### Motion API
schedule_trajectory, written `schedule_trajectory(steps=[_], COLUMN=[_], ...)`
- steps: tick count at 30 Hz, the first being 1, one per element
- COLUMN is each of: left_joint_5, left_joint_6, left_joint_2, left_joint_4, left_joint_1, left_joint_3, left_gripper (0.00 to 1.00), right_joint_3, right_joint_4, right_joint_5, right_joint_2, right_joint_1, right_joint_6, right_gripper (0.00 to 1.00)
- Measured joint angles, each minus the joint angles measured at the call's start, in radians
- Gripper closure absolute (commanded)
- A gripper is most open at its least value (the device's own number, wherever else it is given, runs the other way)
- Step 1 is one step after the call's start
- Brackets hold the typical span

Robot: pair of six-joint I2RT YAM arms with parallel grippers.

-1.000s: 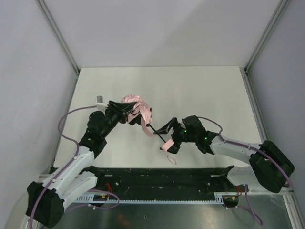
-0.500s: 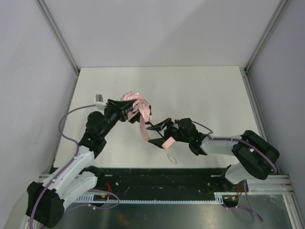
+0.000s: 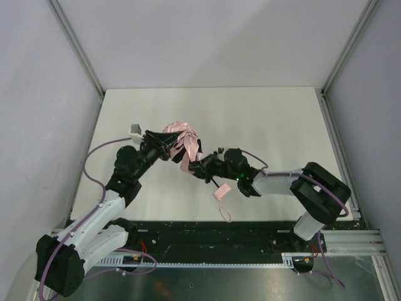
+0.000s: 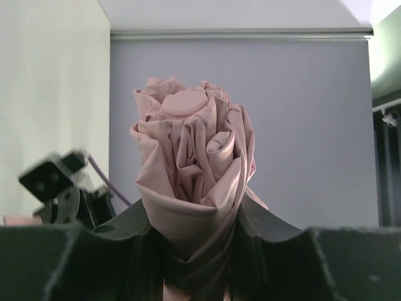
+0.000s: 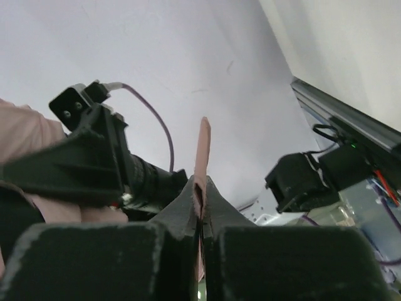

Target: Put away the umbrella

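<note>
The left arm rises from 7 o'clock of the surface (image 3: 263,119) and reaches toward 1 o'clock. The left gripper (image 3: 166,148) is grasping the umbrella (image 3: 183,139) at its folded canopy. In the left wrist view, the pale pink fabric is bunched in tight folds between the two dark fingers and stands up above them, with a round pink cap on top. The canopy is held above the surface, a little toward 10 o'clock from its middle.

From the canopy the umbrella runs toward 5 o'clock. A slim black shaft (image 3: 215,183) leads down to the small pink handle (image 3: 221,192), and a thin loop of cord (image 3: 225,214) hangs from the handle toward 6 o'clock.

The right arm comes from 4 o'clock and stretches toward 9 o'clock. The right gripper (image 3: 199,167) is just beside the canopy, at its 5 o'clock side. It is clenched on the pink strap (image 5: 202,150). In the right wrist view the two fingers are pressed together with only the thin strap between them, and the strap stands up edge-on above the fingertips.
</note>
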Motion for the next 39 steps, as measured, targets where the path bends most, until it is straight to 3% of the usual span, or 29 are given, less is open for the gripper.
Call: schedule_trajectory(steps=[4, 9, 15, 21, 26, 30, 35, 39], left_joint_5=[0.039, 0.076, 0.064, 0.029, 0.011, -0.032, -0.092, -0.133], left_joint_6=[-0.04, -0.056, -0.039, 0.026, 0.093, 0.135, 0.162, 0.161], left_joint_2=[0.0, -0.01, -0.04, 0.131, 0.283, 0.388, 0.499, 0.568], left_joint_4=[0.01, 0.016, 0.016, 0.01, 0.048, 0.089, 0.118, 0.152], left_joint_1=[-0.028, -0.085, -0.105, -0.106, -0.106, -0.106, -0.106, -0.106], left_joint_3=[0.0, -0.015, -0.179, -0.272, -0.272, -0.263, -0.24, -0.216], left_gripper=[1.0, 1.0, 1.0, 1.0, 1.0, 1.0, 1.0, 1.0], right_joint_3=[0.142, 0.184, 0.184, 0.215, 0.222, 0.268, 0.366, 0.489], right_joint_4=[-0.041, -0.034, 0.054, 0.249, 0.269, 0.166, -0.102, -0.325], right_joint_5=[-0.003, 0.006, -0.037, -0.18, -0.241, -0.265, -0.242, -0.195], right_joint_2=[0.059, 0.109, 0.23, 0.481, 0.584, 0.586, 0.573, 0.558], right_joint_1=[-0.003, -0.048, -0.181, -0.224, -0.251, -0.267, -0.27, -0.266], right_joint_6=[-0.08, -0.194, -0.331, -0.383, -0.464, -0.631, -0.888, -1.091], right_gripper=[1.0, 1.0, 1.0, 1.0, 1.0, 1.0, 1.0, 0.91])
